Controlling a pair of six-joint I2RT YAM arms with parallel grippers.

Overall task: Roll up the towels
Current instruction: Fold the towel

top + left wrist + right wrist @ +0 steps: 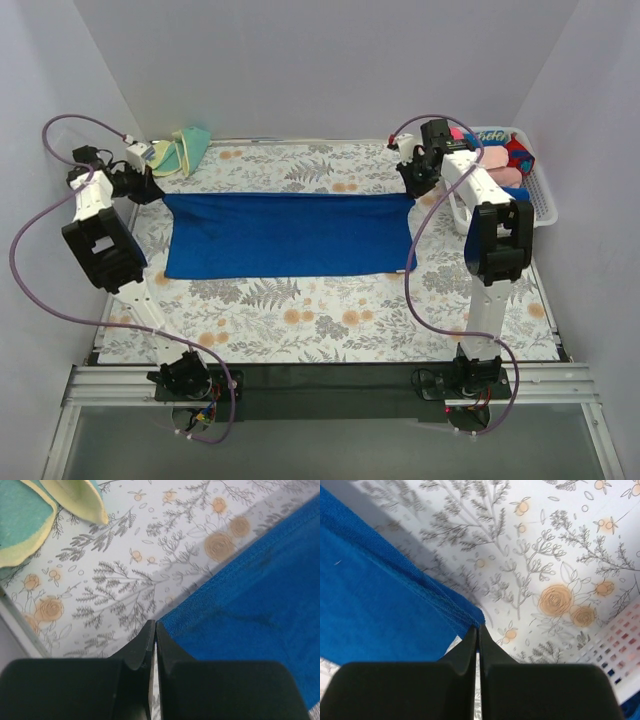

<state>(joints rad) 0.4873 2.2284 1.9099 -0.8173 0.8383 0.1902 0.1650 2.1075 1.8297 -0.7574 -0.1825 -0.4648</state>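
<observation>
The royal blue towel [290, 235] lies spread as a wide flat strip across the middle of the floral mat [300, 315]. My left gripper [155, 190] is shut on its far left corner; in the left wrist view the jaws [155, 626] close on the tip of the blue cloth [250, 610]. My right gripper [412, 187] is shut on its far right corner; in the right wrist view the pinched corner [478, 627] of the blue cloth [370, 605] hangs a little above the mat. The pale yellow towel with a teal patch [185, 150] lies crumpled at the far left corner and shows in the left wrist view [75, 497].
A white mesh basket [540, 195] stands at the far right with rolled pink and red towels [495, 158] in it; its wall shows in the right wrist view [620, 645]. White walls close in the mat on three sides. The mat's left edge [15, 617] is close to my left gripper.
</observation>
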